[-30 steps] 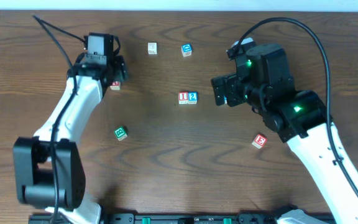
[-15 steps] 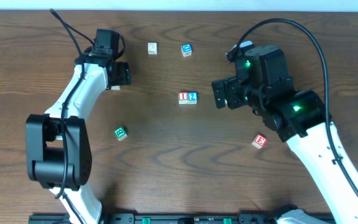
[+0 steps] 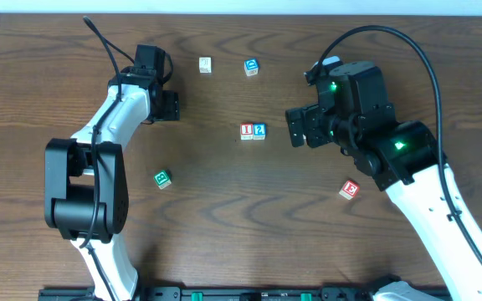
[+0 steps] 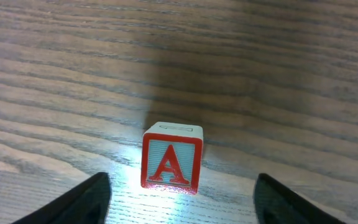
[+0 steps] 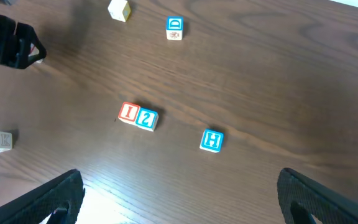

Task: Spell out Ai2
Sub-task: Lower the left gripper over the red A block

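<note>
The red "A" block [image 4: 171,157] stands on the table just ahead of my left gripper [image 4: 182,205], centred between its open fingers and not touched. In the overhead view the left gripper [image 3: 164,104] hides this block. The red "I" block [image 3: 246,130] and the blue "2" block [image 3: 259,130] sit side by side, touching, mid-table. They also show in the right wrist view, "I" [image 5: 128,112] and "2" [image 5: 146,117]. My right gripper [image 3: 299,125] hovers to their right, open and empty [image 5: 179,199].
A blue "H" block [image 5: 212,140] lies near the pair. A blue "D" block [image 3: 251,67] and a pale block [image 3: 205,63] sit at the back. A green block [image 3: 162,178] is at the front left. A red block [image 3: 349,190] is at the right.
The left arm has swung its wrist to the right and lowered over the "A" block, which is now hidden in the overhead view. The right arm has not moved.
</note>
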{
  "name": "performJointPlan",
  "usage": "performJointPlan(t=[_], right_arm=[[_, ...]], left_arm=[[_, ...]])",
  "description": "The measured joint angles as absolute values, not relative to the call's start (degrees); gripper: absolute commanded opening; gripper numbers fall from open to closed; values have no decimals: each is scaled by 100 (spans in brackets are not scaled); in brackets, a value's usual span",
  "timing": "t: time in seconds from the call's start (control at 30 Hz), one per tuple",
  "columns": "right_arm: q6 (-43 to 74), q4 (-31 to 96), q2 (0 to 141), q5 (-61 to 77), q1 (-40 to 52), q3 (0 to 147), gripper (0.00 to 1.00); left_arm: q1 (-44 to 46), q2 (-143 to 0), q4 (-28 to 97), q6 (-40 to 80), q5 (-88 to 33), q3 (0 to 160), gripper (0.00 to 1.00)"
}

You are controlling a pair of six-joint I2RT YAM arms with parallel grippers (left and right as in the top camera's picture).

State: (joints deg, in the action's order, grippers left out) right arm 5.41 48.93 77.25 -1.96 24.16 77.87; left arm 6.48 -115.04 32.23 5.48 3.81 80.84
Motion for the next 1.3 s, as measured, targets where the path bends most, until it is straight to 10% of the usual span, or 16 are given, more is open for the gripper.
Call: performJointPlan(t=[1.3], right_arm=[[532,4956,7725,-198,2416,7787,99]], left_arm=[[515,-11552,3256,600,187,8084,49]])
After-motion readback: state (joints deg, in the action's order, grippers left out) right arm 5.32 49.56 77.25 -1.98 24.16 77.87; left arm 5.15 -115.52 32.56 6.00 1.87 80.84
